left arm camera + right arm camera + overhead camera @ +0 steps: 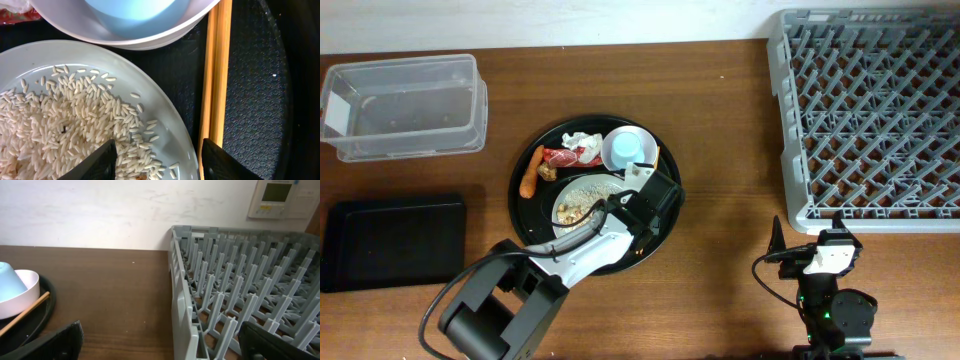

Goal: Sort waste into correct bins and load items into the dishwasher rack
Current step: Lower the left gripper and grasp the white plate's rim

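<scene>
The round white plate [610, 186] with rice and brown scraps [576, 203] lies on the round black tray. Above it are the orange carrot [530, 172], the red wrapper [560, 158], the white tissue [582, 142] and the light blue cup [626, 149] in the small white bowl [645, 138]. My left gripper [646, 192] is open low over the plate's right rim. In the left wrist view its fingers [157, 162] straddle the plate rim [125, 70], the rice [65, 120] and the wooden chopsticks [215, 75]. My right gripper [808, 232] is open and empty by the grey rack [870, 110].
The clear tub [405, 105] stands at the far left, with the flat black tray [392, 243] in front of it. The round black tray [535, 215] is mid-table. In the right wrist view the rack's wall [180, 295] is close in front of my right gripper [160, 350].
</scene>
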Robot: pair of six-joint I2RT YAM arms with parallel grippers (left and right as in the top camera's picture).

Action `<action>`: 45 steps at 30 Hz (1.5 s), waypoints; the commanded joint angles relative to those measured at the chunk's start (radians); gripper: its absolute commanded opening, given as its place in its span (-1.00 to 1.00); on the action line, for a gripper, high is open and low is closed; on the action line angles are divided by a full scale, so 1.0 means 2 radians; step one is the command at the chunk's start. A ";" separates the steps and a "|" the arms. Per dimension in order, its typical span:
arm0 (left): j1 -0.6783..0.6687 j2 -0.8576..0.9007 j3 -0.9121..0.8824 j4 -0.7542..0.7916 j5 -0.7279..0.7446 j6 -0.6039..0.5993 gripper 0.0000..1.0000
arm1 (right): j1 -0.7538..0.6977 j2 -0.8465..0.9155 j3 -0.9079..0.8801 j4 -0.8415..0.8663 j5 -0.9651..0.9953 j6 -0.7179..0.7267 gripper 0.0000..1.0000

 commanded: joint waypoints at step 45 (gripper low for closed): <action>-0.002 -0.006 0.004 -0.030 0.017 -0.003 -0.80 | 0.003 -0.004 -0.004 -0.002 0.004 -0.003 0.97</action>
